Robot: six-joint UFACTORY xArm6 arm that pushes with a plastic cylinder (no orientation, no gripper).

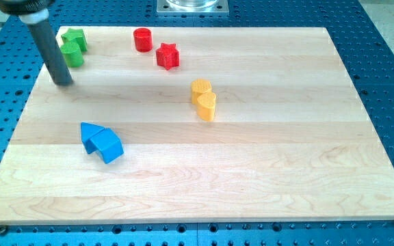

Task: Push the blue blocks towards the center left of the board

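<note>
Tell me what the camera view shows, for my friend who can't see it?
Two touching blue blocks sit at the board's lower left. My tip is beyond them, near two green blocks. Two red blocks sit up top, two yellow mid-board.

This is a robotics lab bench. A pale wooden board (pixel 252 178) lies on a blue metal table (pixel 388 82) drilled with a regular grid of threaded holes, the kind used for bolting down test rigs; it shows past the board's left, right and bottom edges. Beyond the board's top edge sits a square metal mounting plate (pixel 192 6). A dark rod (pixel 52 51) stands over the top-left corner, my tip (pixel 63 83) on the wood.
</note>
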